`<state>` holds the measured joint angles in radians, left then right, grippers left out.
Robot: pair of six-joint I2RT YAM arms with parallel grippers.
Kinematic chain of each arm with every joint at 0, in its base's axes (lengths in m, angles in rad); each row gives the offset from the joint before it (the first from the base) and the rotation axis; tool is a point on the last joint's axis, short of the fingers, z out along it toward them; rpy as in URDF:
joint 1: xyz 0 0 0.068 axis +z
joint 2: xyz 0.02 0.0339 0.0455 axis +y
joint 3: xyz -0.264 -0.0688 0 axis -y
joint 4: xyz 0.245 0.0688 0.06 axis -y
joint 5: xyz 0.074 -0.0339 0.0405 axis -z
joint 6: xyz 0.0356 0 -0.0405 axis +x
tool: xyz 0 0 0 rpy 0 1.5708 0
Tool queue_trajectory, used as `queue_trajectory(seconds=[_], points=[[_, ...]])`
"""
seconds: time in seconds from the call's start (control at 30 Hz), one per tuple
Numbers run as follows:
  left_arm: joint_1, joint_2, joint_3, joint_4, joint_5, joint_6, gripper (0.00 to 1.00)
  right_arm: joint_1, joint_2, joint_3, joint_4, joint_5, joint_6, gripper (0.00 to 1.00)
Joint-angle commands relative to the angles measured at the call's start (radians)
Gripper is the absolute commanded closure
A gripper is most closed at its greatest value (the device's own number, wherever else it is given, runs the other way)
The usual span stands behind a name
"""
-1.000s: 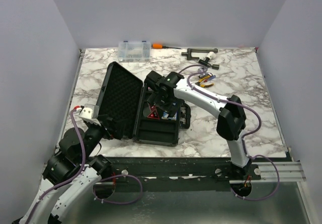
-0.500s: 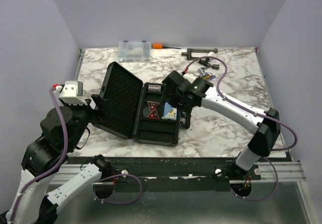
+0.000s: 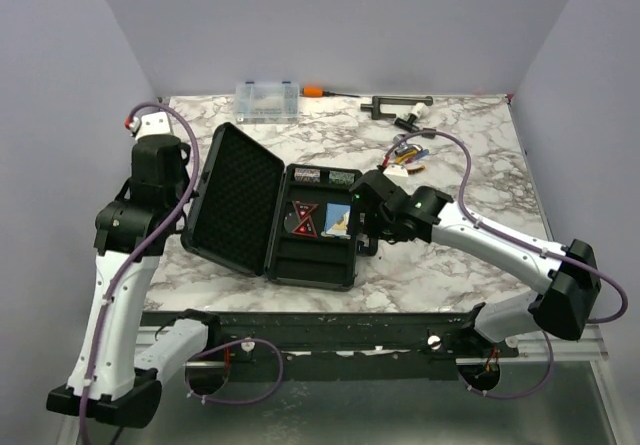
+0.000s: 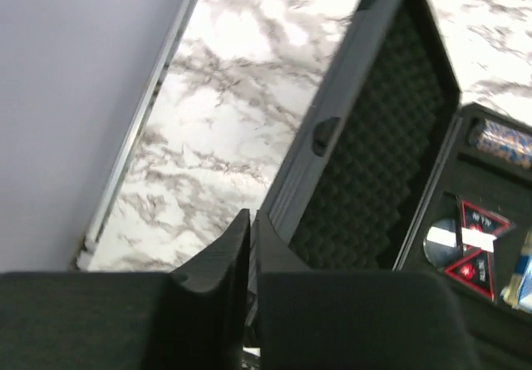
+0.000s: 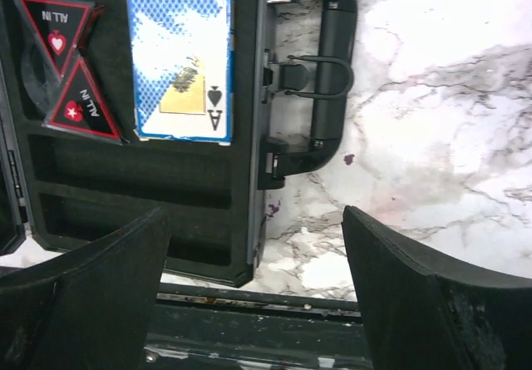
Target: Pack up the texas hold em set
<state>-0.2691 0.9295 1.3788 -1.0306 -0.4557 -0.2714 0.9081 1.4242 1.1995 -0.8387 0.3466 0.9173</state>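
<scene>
The texas hold em set's black briefcase lies open mid-table, its foam-lined lid leaning back to the left of the moulded tray. The tray holds a blue-faced card deck, two red-black triangles on a clear disc, and two small grey boxes. My left gripper is shut with nothing in it, its tips by the lid's outer rim; I cannot tell if they touch. Above the tray's near right corner my right gripper stands open and empty, just short of the handle.
A clear plastic compartment box, an orange-handled screwdriver and a black tool lie along the back edge. More hand tools sit right of the case. A metal rail runs along the table's left edge.
My left arm has risen and swung up beside the lid, and its gripper has gone from open to shut. My right gripper has pulled back from over the tray toward its near right corner.
</scene>
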Motion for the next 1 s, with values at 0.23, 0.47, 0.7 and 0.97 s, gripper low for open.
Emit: queue_trajectory(seconds=[0.23,0.47,0.7,0.97], points=[[0.468,0.160,-0.144,0.133,0.354,-0.008,1.00,-0.072,-0.116,-0.178,0.034,0.094,-0.056,0.20],[0.541,0.257,-0.223,0.207,0.536,-0.051,1.00,-0.111,-0.136,-0.257,0.090,0.021,-0.062,0.20],[0.540,0.318,-0.261,0.237,0.790,-0.047,1.00,-0.129,-0.136,-0.301,0.177,-0.077,-0.083,0.20],[0.475,0.277,-0.254,0.248,0.898,-0.037,0.99,-0.138,-0.127,-0.367,0.343,-0.252,-0.143,0.20]])
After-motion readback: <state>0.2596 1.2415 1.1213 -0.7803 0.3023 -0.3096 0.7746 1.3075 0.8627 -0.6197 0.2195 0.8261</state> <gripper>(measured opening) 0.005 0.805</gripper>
